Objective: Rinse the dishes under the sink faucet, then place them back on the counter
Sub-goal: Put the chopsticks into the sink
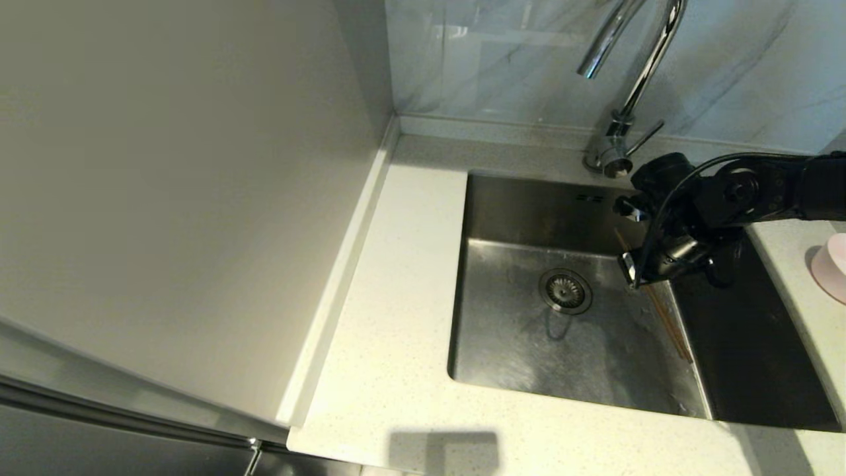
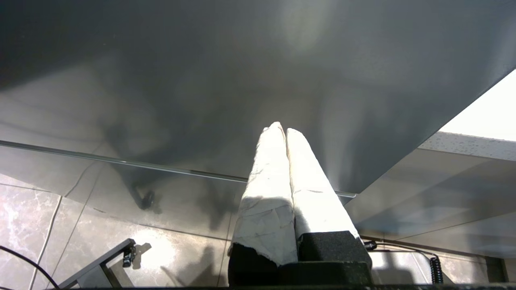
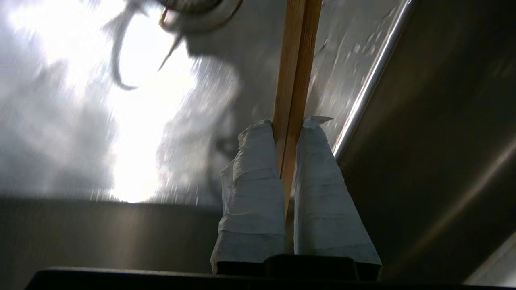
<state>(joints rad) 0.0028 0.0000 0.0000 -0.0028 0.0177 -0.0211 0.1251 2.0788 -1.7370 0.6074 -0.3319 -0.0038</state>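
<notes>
Two brown wooden chopsticks (image 1: 669, 325) hang side by side over the right part of the sink (image 1: 522, 350), slanting down toward its front. My right gripper (image 1: 646, 277) is low inside the basin and shut on their upper part. In the right wrist view the chopsticks (image 3: 296, 60) run out from between the taped fingers (image 3: 258, 161) of the right gripper (image 3: 288, 123). The chrome faucet (image 1: 640, 69) stands behind the basin. I see no water falling from it. A pale pink bowl (image 1: 831, 268) sits on the counter (image 1: 396, 317) at the far right edge. My left gripper (image 2: 284, 129) is parked low and shut, empty.
The round strainer drain (image 1: 566, 291) lies mid-basin, left of the chopsticks. The faucet's thin lever (image 1: 644, 137) points right, just behind my right arm. A pale cabinet side (image 1: 185, 198) walls off the left. The basin's dark right wall (image 1: 747, 344) is close beside the gripper.
</notes>
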